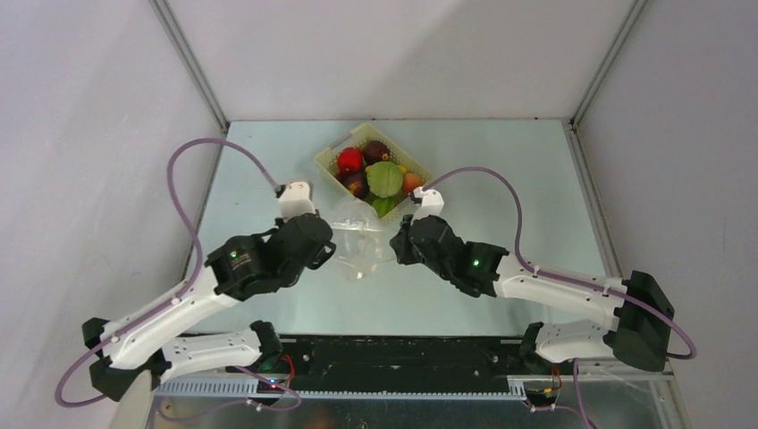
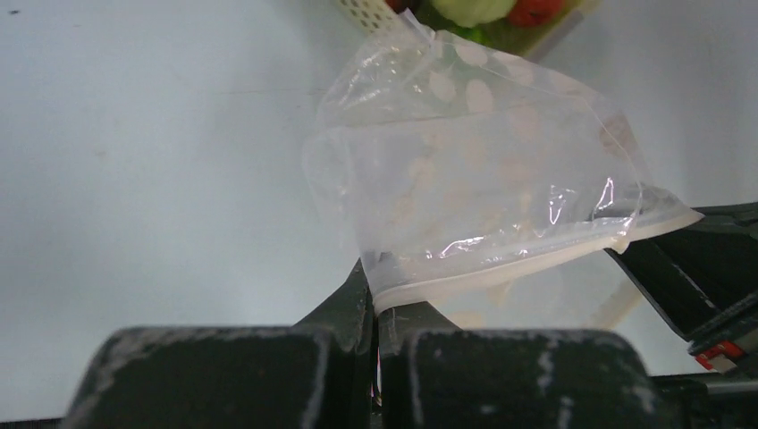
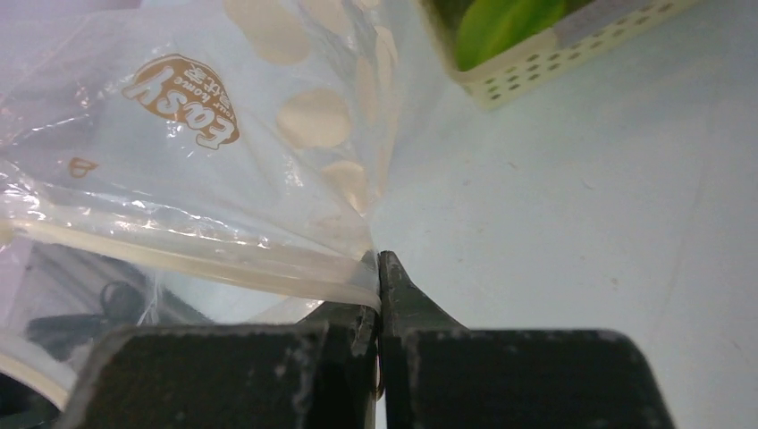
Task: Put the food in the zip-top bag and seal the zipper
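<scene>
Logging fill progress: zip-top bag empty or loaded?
Empty. The zip-top bag shows only clear film and white dots in the left wrist view; the food sits in the basket.

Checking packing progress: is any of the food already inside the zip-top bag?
No, the zip-top bag looks empty, and the food all sits in the basket beyond it.

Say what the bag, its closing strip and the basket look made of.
zip-top bag: thin clear plastic film with a glossy finish. It crinkles, glints and is see-through, with pale printed dots.
zipper: probably a thicker plastic strip. It looks milky and holds a straighter line than the film.
basket: pale yellow plastic, rigid-looking and matte, with moulded rows of holes.
</scene>
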